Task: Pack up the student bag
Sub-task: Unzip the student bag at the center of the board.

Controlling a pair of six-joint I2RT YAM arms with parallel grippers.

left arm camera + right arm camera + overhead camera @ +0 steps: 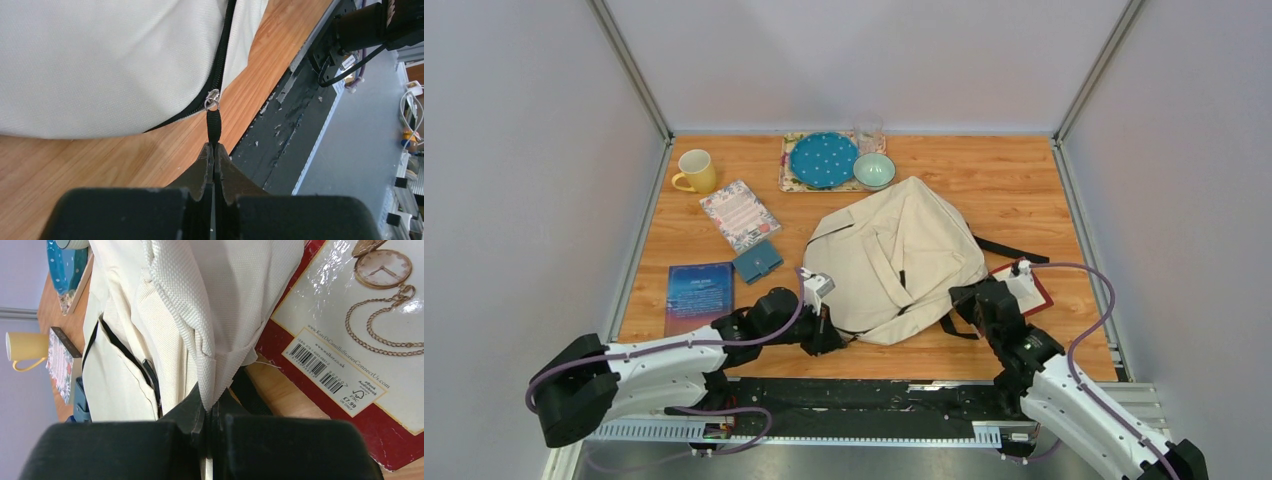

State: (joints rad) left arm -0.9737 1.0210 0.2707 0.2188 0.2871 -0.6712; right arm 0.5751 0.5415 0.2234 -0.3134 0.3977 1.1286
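Note:
The cream student bag (896,258) lies flat mid-table, black straps trailing to its right. My left gripper (822,330) is at the bag's near-left corner, shut on the black zipper pull tab (213,125), which hangs from the silver slider (212,99) on the black zipper line. My right gripper (965,303) is at the bag's near-right corner, shut on a fold of the bag's cream fabric (220,360). The bag (100,60) fills the top of the left wrist view.
A red book with a pocket watch cover (1024,287) lies right of the bag, also in the right wrist view (360,330). A blue book (697,294), teal pouch (757,261), floral notebook (739,214) and yellow mug (695,171) lie left. Blue plate (822,159), green bowl (874,170) and glass (868,133) at back.

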